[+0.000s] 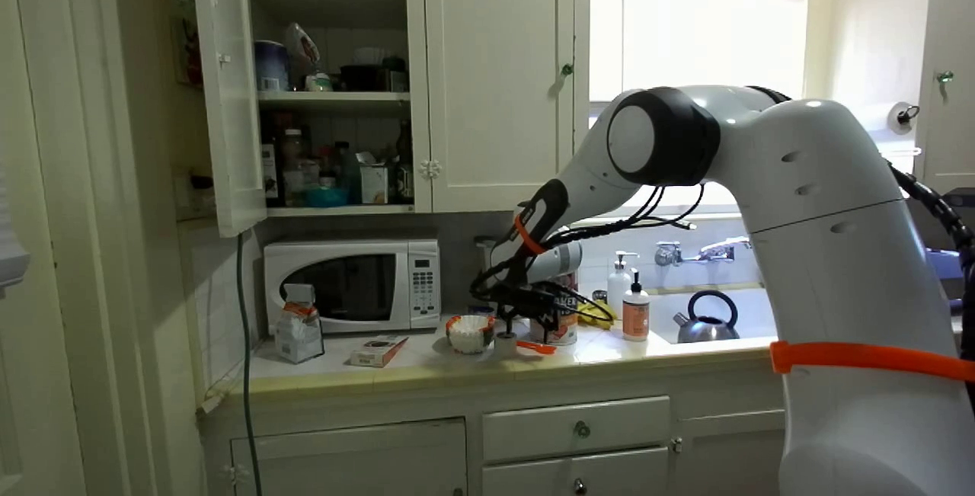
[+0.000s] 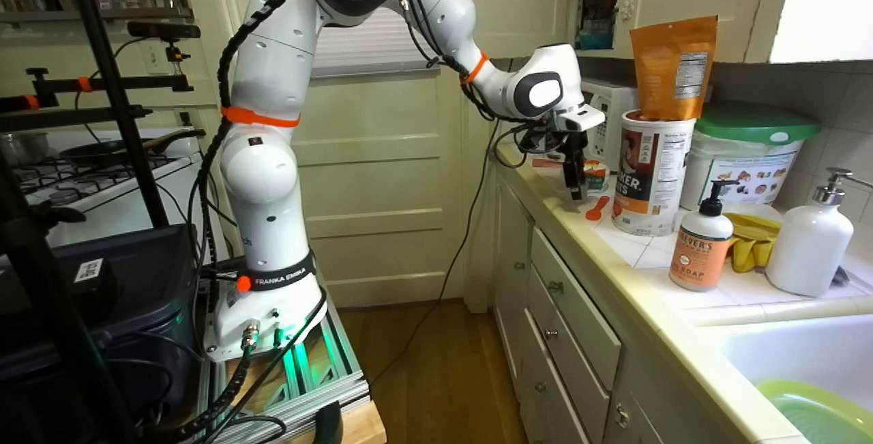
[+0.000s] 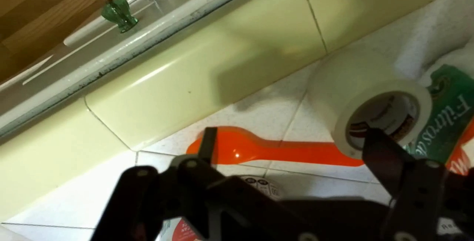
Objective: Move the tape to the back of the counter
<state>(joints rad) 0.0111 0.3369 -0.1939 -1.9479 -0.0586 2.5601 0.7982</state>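
Observation:
The tape (image 1: 506, 346), a small cream-white roll, stands near the front edge of the counter (image 1: 426, 379) in an exterior view. In the wrist view the tape (image 3: 342, 81) is large at the right, its round hole showing. My gripper (image 3: 292, 137) is open, pointing down. One finger overlaps the tape's hole in the wrist view; I cannot tell if it is inside or touching. The other finger is over the bowl of an orange spoon (image 3: 296, 151). The gripper also shows in both exterior views (image 1: 529, 328) (image 2: 574, 185). In an exterior view the gripper largely hides the tape above the counter edge (image 2: 634, 267).
The coffee filter pack (image 1: 470, 337) sits close beside the tape. The oats canister (image 2: 651, 178) stands behind the spoon, an orange pouch (image 2: 675, 69) on top. A small box (image 1: 378, 351), a bag (image 1: 299, 332) and the microwave (image 1: 350, 286) are farther along. A soap bottle (image 2: 701, 246) stands near the sink.

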